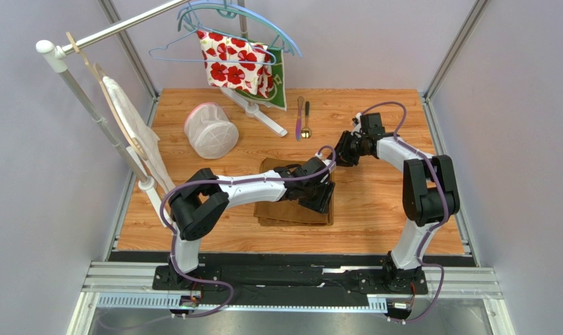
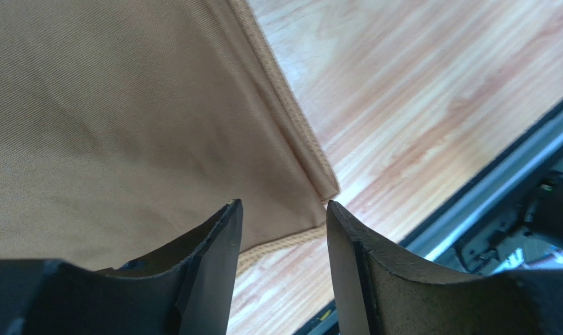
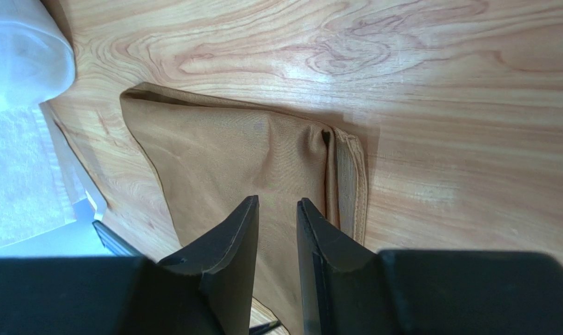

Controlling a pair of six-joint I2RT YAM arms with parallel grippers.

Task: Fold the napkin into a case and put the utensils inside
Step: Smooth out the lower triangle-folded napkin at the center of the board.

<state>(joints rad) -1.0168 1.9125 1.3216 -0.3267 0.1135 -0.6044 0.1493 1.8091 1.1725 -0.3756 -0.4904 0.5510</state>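
- Wooden table [image 1: 382, 209] carries the folded golden-brown napkin [image 1: 284, 213] near its middle.
- Left gripper [image 2: 283, 209] hovers over a napkin corner, jaws spread, pinching nothing.
- Right gripper [image 3: 277, 206] hangs near the napkin's far side, jaws narrowly apart, empty.
- Utensils [image 1: 302, 118] lie side by side farther back, well apart from the napkin.

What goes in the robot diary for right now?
napkin: golden-brown satin cloth, folded flat | left gripper: open over its corner | right gripper: slightly open above it | pink knife and gold spoon: untouched

pale grey walls [image 1: 521, 77] around a wood-grain table [image 1: 375, 216], white garment rack [image 1: 74, 86] at left
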